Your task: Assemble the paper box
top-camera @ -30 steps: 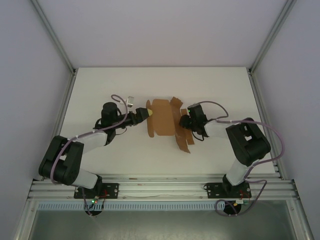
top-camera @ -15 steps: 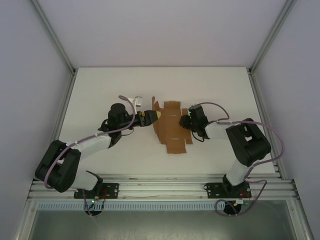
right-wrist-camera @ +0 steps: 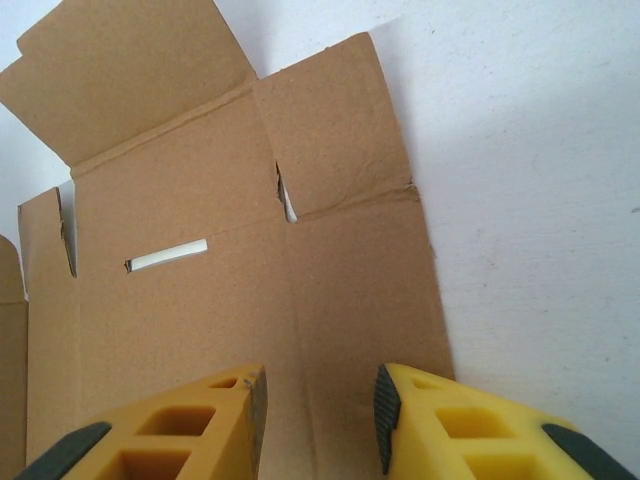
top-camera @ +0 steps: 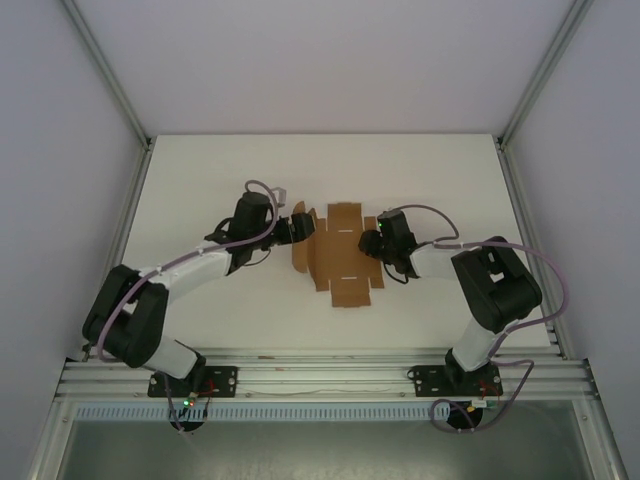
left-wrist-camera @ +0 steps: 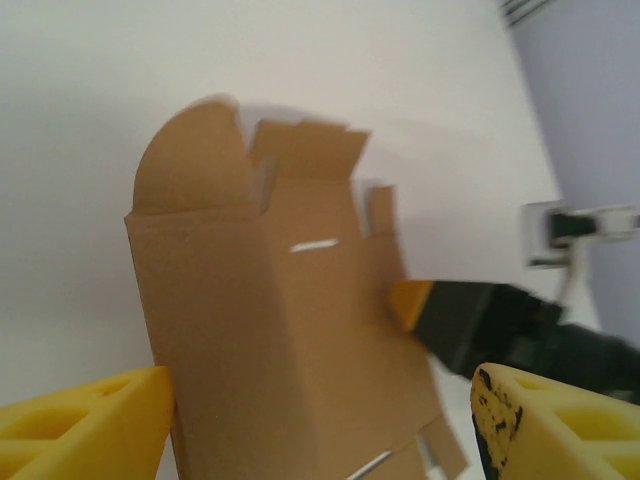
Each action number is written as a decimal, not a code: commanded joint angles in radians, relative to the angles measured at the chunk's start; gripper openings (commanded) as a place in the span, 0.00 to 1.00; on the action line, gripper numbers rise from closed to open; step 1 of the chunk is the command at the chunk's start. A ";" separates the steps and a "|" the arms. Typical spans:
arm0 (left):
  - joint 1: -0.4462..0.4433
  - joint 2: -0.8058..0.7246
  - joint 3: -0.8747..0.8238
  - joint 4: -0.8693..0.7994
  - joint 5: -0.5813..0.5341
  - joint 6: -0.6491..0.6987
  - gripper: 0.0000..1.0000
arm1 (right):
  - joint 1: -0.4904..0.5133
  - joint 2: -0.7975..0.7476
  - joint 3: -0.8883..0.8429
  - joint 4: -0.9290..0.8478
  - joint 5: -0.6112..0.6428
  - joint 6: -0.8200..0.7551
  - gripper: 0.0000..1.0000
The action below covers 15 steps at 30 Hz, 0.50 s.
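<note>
The paper box (top-camera: 340,262) is a brown die-cut sheet lying mostly flat at the table's middle, its left panel folded up. My left gripper (top-camera: 301,226) is at the sheet's upper left edge. In the left wrist view the raised panel (left-wrist-camera: 280,330) stands between its wide-apart yellow fingers (left-wrist-camera: 90,425), and the gripper (left-wrist-camera: 322,390) is open. My right gripper (top-camera: 371,243) is at the sheet's right edge. It hovers open (right-wrist-camera: 320,390) low over a flat panel (right-wrist-camera: 230,300) with a slot, and pinches nothing. Its dark, orange-tipped finger (left-wrist-camera: 440,310) shows over the sheet's right edge.
The white table (top-camera: 200,180) has bare room all round the sheet. White walls and metal frame posts (top-camera: 110,90) close it in at left, right and back. Both arms' cables (top-camera: 500,245) loop beside the sheet.
The left gripper turned at the sheet's upper left edge. The sheet turned and settled flatter, with its left panel now raised. The right gripper has barely moved.
</note>
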 commanded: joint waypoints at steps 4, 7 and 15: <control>-0.005 0.074 0.047 -0.081 -0.033 0.020 0.73 | -0.004 0.069 -0.036 -0.175 0.007 0.010 0.36; -0.005 0.074 0.046 -0.079 -0.028 0.018 0.73 | -0.004 0.069 -0.029 -0.190 0.013 0.006 0.36; -0.005 0.052 0.043 -0.062 -0.022 0.016 0.55 | -0.004 0.058 -0.013 -0.215 0.024 -0.006 0.36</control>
